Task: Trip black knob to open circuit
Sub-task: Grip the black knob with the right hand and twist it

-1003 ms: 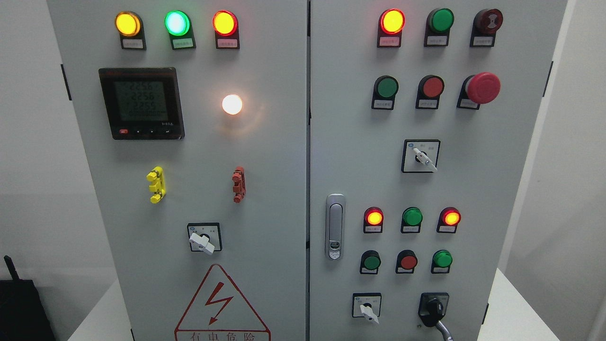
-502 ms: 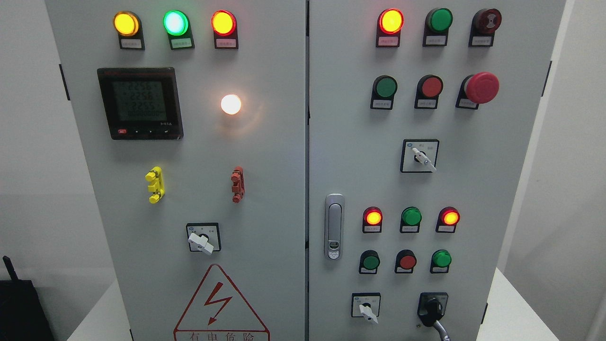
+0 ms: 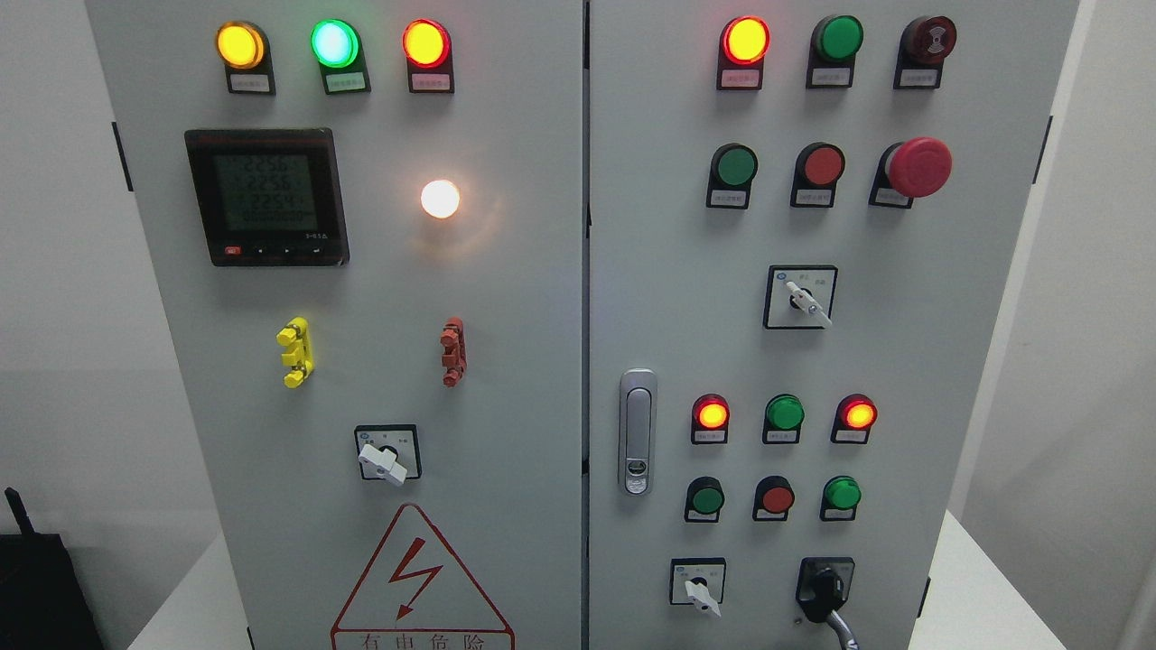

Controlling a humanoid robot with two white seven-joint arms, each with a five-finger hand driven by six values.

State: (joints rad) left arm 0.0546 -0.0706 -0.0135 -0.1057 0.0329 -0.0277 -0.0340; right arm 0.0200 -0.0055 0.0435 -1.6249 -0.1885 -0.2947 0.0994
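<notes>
**Black knob waits untouched at the foot of the right door**

Black knob (image 3: 824,587) sits at the bottom right of the cabinet's right door (image 3: 903,361), in a dark square mount with a grey lever or cable trailing from its lower edge toward the frame's bottom. Just to its left is a white selector switch (image 3: 697,589), and above it a row of three small buttons: green (image 3: 705,498), red (image 3: 777,498), green (image 3: 842,493). Neither hand shows anywhere, so I cannot tell whether their fingers are spread or curled.

From where I stand, the step in hand is the approach. The knob sits low and near the cabinet's right edge, so the right hand looks the natural choice, coming up from below. It should pinch the knob's raised grip squarely and keep clear of the white selector beside it and the buttons overhead; a stray knuckle could press one. A firm, single twist seems wiser than a nudge, since such knobs usually snap between positions. The lamps above, such as the lit red one (image 3: 711,414), may show whether the circuit opens.
</notes>
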